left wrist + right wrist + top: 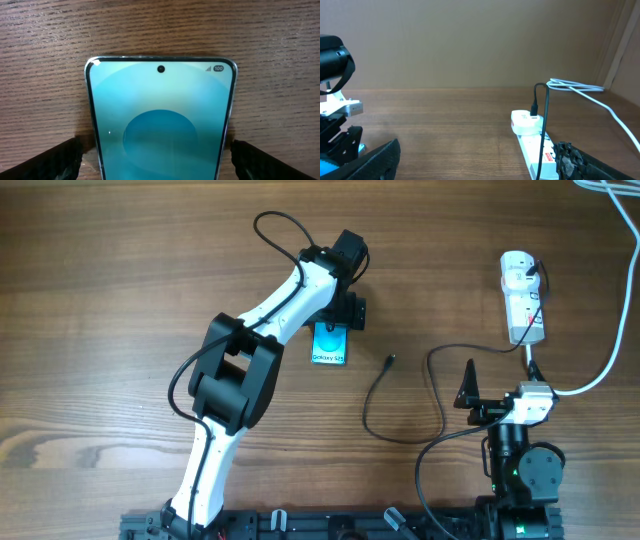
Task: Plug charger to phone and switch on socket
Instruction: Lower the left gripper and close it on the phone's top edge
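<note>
overhead: top-down, far | left wrist: close on phone [160,125] | right wrist: low, toward socket [529,148] | overhead shares both

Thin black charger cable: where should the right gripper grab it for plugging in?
Probably just behind the tiny black connector tip, from straight above, closing across the thin black charger cable. That end lies flat and free on the wooden table; a short stub should stay stiff.

Dark brown wood-grain desk [100,270] fills the overhead view, grain running side to side, evenly and softly lit; right wrist view shows a plain tan wall [470,40] behind the desk's far edge, with a paler slanted panel [626,45] at far right.
</note>
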Controlling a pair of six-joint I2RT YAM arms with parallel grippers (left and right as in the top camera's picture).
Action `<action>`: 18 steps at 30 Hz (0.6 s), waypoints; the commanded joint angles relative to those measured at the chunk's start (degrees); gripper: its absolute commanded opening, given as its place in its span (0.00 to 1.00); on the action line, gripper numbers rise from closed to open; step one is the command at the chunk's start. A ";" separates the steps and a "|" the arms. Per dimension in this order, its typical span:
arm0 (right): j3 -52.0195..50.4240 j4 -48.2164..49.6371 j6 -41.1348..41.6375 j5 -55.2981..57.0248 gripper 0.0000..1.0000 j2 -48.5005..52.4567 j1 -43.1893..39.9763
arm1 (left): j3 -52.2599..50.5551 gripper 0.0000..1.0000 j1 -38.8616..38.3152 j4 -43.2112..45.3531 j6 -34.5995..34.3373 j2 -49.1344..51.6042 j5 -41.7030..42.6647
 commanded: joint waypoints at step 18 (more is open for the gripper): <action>-0.15 0.26 0.81 0.15 1.00 -0.46 -0.20 | 0.70 1.00 0.26 -1.36 1.92 0.96 -0.31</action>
